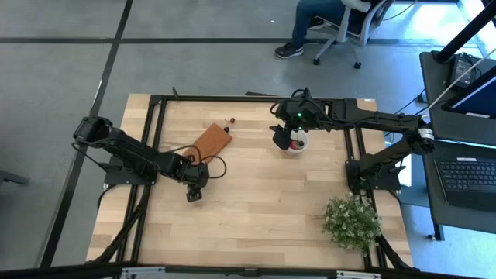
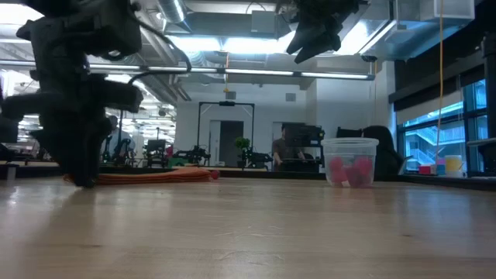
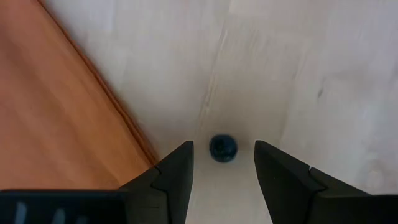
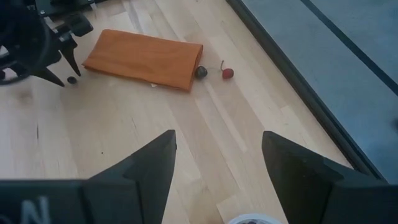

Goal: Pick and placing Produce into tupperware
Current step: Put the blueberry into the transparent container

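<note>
Part done: the tupperware (image 1: 296, 142) on the far right of the worktop (image 1: 256, 217) already holds red produce. The left tool (image 3: 222, 167), released, straddles a dark berry (image 3: 222, 148) beside the orange cloth (image 1: 211, 140); the right tool (image 4: 217, 163) hangs released above the tupperware; two berries (image 4: 213, 72) remain at the cloth's far end

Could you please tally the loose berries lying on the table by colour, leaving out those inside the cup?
Dark berries: 2
Red berries: 1
Total: 3
</note>
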Available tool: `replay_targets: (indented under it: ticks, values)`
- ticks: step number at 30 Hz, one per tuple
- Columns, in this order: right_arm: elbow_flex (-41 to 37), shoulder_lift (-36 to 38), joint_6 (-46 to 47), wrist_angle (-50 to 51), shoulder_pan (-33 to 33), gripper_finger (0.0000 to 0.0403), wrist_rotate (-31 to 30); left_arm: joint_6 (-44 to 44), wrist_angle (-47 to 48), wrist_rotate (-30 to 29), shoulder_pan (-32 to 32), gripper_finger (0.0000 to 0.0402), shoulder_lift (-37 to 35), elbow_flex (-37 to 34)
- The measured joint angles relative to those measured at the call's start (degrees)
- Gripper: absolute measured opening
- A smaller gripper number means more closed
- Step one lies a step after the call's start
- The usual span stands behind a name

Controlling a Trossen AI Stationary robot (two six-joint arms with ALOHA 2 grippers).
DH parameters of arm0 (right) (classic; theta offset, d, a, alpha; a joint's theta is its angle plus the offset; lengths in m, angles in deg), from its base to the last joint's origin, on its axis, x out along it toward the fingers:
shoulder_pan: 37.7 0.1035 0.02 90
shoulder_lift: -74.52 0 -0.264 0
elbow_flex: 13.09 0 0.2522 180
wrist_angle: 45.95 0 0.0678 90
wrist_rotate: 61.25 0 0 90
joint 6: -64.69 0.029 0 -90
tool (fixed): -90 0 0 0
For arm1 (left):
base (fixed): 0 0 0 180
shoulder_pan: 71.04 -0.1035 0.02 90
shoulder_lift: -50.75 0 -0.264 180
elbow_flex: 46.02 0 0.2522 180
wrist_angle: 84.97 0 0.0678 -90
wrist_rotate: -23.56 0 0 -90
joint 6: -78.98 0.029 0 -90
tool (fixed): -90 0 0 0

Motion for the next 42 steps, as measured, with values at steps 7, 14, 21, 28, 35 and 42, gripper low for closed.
replay_targets:
  ticks: [7,14,21,28,35,42]
  values:
    - [0.00,0.00,0.08,0.00,0.00,0.0240,0.01,0.00,-0.53,0.08,0.02,0.0158,3.03,0.24]
    - [0.00,0.00,0.11,0.13,0.00,0.0240,0.00,0.02,-1.10,0.37,0.03,0.0114,3.10,0.17]
    - [0.02,0.00,0.09,0.15,0.00,0.0240,0.00,0.02,-2.34,0.14,0.02,0.0057,3.18,0.07]
    - [0.02,0.00,0.13,0.29,0.00,0.0240,0.01,-0.59,-2.20,0.33,-0.02,0.0041,3.01,0.24]
    - [1.55,1.64,1.31,7.85,-0.06,0.0240,0.11,-0.63,-1.98,0.66,-2.50,0.0037,-0.39,7.22]
    - [1.84,12.54,4.91,9.66,-1.50,0.0240,-0.02,12.23,-7.00,-1.46,-10.74,0.0040,-0.56,19.47]
